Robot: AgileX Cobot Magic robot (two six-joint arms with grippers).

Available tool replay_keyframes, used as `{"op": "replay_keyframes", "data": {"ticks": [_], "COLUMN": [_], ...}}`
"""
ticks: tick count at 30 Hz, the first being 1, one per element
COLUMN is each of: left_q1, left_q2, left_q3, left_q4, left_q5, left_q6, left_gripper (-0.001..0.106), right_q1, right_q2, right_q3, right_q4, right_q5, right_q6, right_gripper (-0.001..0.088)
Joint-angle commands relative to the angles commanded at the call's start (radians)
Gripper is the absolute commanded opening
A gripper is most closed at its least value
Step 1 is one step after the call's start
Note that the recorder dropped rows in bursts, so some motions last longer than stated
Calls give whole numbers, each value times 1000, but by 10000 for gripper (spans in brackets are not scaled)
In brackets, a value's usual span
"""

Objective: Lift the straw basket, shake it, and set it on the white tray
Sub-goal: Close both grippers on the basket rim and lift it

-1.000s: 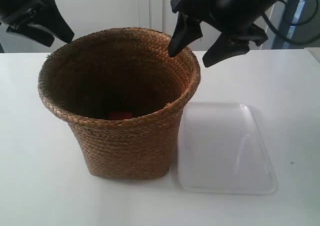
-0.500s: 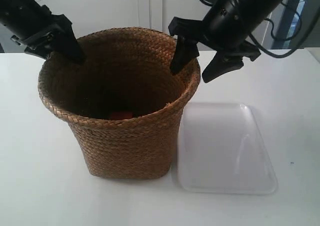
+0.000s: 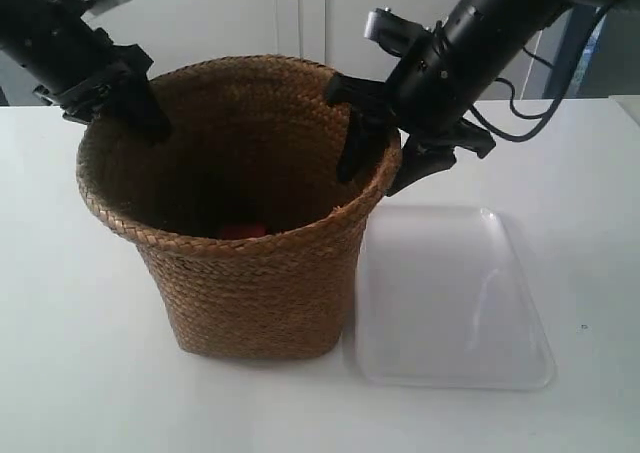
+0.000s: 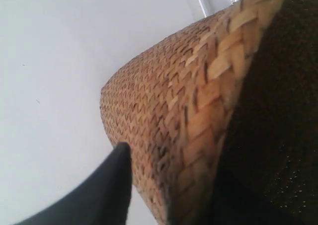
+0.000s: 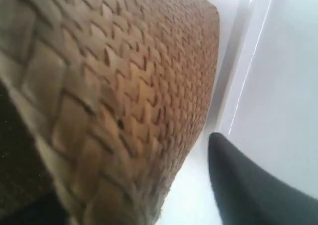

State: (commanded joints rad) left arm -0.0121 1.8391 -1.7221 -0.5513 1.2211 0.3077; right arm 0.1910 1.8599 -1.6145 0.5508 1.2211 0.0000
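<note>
The straw basket (image 3: 250,273) stands upright on the white table, just left of the white tray (image 3: 450,303) and a narrow gap from its edge. My left gripper (image 3: 120,108) is open astride the basket's far-left rim. In the left wrist view one dark finger (image 4: 112,185) hangs outside the woven wall (image 4: 164,111), and the other is lost in the dark interior. My right gripper (image 3: 372,178) is open astride the right rim, one finger inside and one outside. The right wrist view shows its outer finger (image 5: 243,185) apart from the basket wall (image 5: 149,86), above the tray's edge (image 5: 248,61).
Something small and red (image 3: 240,231) lies on the basket's floor. The tray holds nothing. The white table (image 3: 60,353) stretches to the front and left. White cabinet doors (image 3: 300,13) stand behind, with cables at the far right.
Both grippers have come down from above the basket onto its rim. The left one moved right and down; the right one dropped until its fingers straddle the rim. The basket has not moved.
</note>
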Motion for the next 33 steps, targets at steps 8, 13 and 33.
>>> {"op": "replay_keyframes", "data": {"ticks": [8, 13, 33], "left_q1": [0, -17, -199], "left_q2": [-140, -291, -624], "left_q3": [0, 0, 516], "left_q4": [-60, -55, 24], "left_q5": [-89, -183, -636], "left_q6": [33, 82, 107], "left_gripper": [0, 0, 0], "right_q1": [0, 11, 275], "right_q2": [-152, -293, -591], "right_q3": [0, 0, 491], "right_q4": [-40, -137, -452], "right_q5": [-167, -256, -730], "right_q6": [-49, -49, 166], "right_gripper": [0, 0, 0]}}
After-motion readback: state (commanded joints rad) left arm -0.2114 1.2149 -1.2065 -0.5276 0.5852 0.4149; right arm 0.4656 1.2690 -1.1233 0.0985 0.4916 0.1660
